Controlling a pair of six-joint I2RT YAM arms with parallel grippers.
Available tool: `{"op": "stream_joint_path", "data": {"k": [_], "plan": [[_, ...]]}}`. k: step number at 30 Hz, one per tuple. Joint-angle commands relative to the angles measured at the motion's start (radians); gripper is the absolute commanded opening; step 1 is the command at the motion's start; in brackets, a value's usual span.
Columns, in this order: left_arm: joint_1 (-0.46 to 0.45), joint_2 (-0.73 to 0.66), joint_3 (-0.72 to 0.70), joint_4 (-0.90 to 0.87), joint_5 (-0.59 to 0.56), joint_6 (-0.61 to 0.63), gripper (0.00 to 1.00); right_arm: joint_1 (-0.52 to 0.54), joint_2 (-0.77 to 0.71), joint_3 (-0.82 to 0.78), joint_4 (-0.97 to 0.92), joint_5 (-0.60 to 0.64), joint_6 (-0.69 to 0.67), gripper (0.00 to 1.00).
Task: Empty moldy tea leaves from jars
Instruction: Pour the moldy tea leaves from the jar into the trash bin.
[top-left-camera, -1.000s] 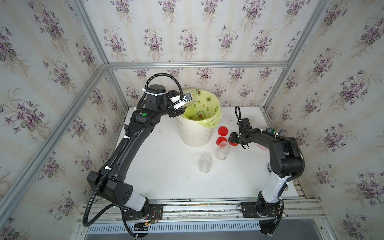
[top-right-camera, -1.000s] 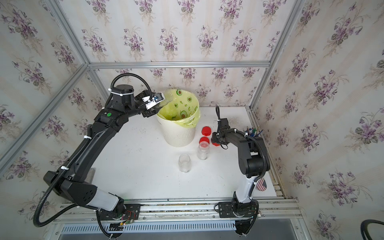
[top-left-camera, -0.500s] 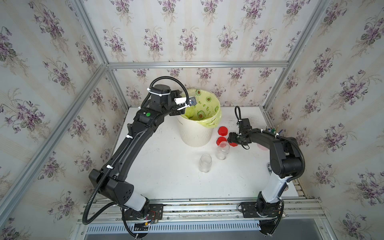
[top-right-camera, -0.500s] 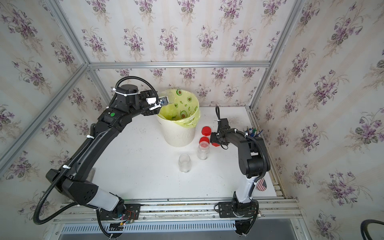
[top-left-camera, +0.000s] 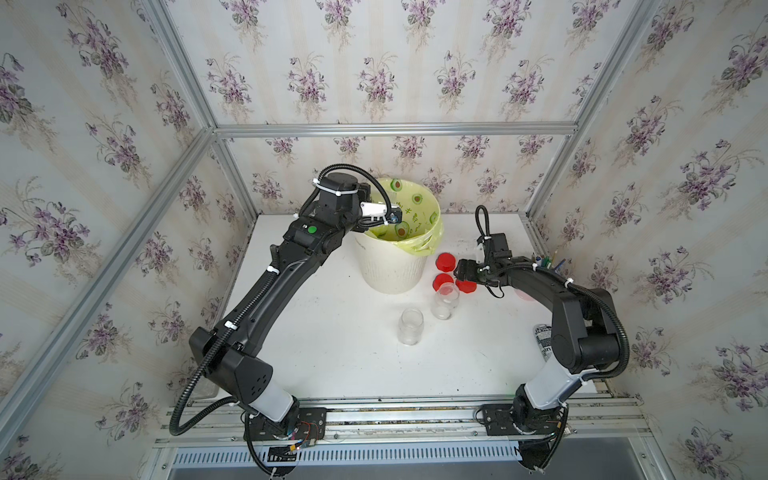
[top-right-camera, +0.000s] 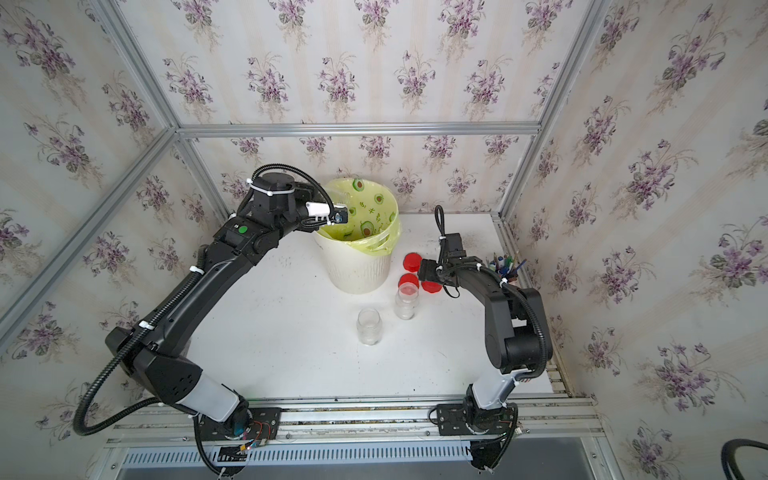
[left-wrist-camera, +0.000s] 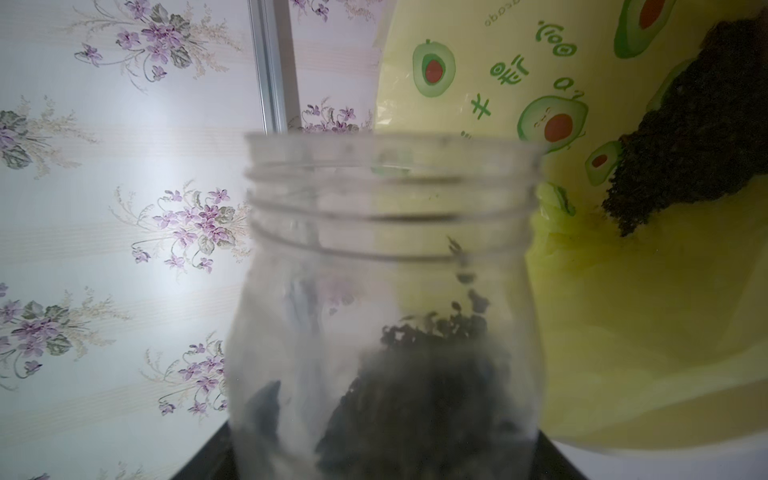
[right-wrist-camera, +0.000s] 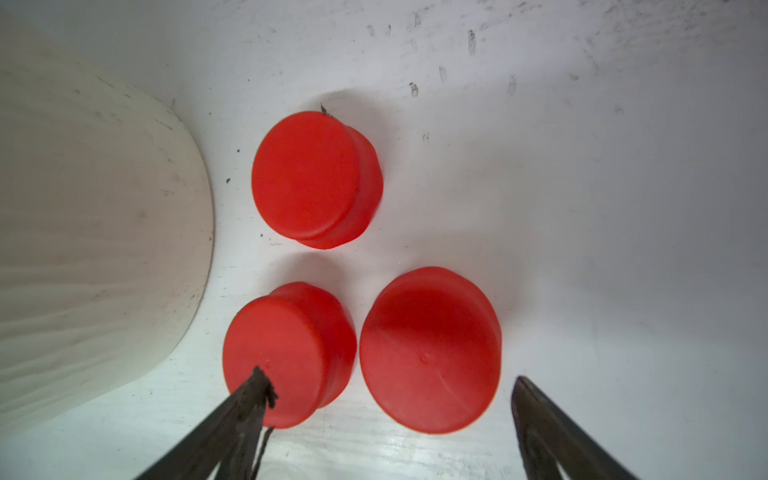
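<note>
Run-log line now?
left pincer: shut on clear jar holding dark tea leaves, at cream bin | right pincer: open above red round caps

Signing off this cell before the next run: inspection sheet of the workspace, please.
Surface: white table, scuffed.
Job's things: held jar uncapped, tea leaves inside, at the bin; more tea leaves in the bin bag; two empty jars upright; three red caps loose.
Clutter: pen cup, printed container.
Hands: left hand shut on held jar; right hand open above caps.
Cables: black hoses along both arms.
Surroundings: floral walls, aluminium frame.
</note>
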Motion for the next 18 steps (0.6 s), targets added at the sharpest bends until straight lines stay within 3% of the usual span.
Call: {"op": "stream_joint_path", "data": {"k": [1,9,18], "plan": [[-0.009,0.003,0.005,0.07,-0.055,0.136,0.59,-0.002,-0.047,-0.019,0.01,-0.033,0.028,0.9],[-0.055,0.01,-0.028,0.072,-0.181,0.294,0.68,-0.002,-0.156,-0.087,0.044,-0.095,0.053,0.92],[-0.065,0.044,0.004,0.123,-0.242,0.424,0.68,-0.002,-0.282,-0.14,0.035,-0.128,0.057,0.92]]}}
